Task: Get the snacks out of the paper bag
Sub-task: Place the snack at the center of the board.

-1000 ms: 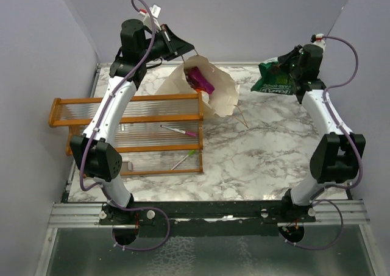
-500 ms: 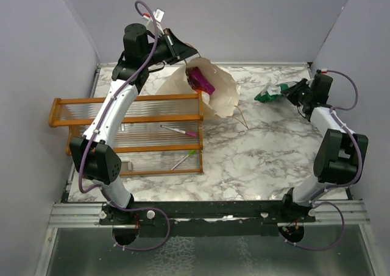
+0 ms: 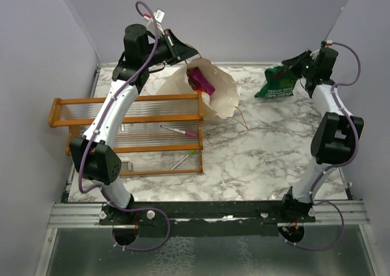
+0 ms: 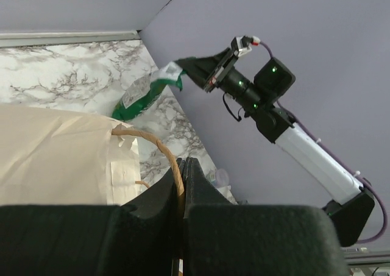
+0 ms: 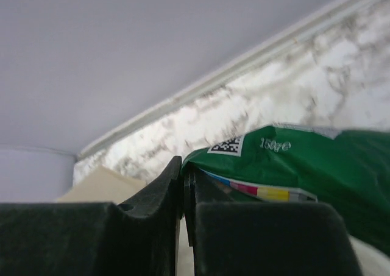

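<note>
The cream paper bag (image 3: 213,93) stands tilted at the back middle of the marble table, its mouth open, with a magenta packet (image 3: 199,80) showing inside. My left gripper (image 3: 187,55) is shut on the bag's twine handle (image 4: 163,151) and holds the rim up. My right gripper (image 3: 287,69) is shut on the top edge of a green-white snack packet (image 3: 277,83), held above the table at the back right. The packet also shows in the right wrist view (image 5: 298,178) and in the left wrist view (image 4: 143,93).
An orange wooden rack (image 3: 137,133) with clear ribbed shelves stands left of the bag, with pens (image 3: 178,130) on it. The bag's second twine handle (image 3: 242,120) lies on the table. Purple walls close in the back and both sides.
My right gripper has lowered the green-white packet a little over the table at the back right. The left gripper and the bag have stayed still.
</note>
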### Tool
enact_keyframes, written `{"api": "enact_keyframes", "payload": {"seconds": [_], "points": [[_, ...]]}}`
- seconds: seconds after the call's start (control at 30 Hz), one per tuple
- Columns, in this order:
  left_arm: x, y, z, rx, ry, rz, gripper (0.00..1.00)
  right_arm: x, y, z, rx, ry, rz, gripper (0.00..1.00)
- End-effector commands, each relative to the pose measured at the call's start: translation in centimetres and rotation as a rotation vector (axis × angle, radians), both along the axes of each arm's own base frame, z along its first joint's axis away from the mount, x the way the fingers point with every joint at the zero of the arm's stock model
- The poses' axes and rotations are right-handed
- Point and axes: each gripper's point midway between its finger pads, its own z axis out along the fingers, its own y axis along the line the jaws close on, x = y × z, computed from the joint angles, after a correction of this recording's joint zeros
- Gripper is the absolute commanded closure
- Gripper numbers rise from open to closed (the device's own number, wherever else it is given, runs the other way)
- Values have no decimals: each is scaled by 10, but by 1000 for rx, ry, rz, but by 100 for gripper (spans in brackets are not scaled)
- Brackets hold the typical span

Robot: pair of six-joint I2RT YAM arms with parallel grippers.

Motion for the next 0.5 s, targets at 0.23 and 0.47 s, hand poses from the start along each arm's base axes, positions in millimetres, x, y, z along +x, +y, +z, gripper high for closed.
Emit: {"api": "enact_keyframes", "payload": {"seconds": [0.23, 0.47], "points": [[-12, 1, 21, -19, -56, -9, 100, 79, 4, 89, 46, -189, 15, 94], [-17, 1, 15, -21, -46, -10, 100, 23, -3, -33, 35, 19, -67, 92]]}}
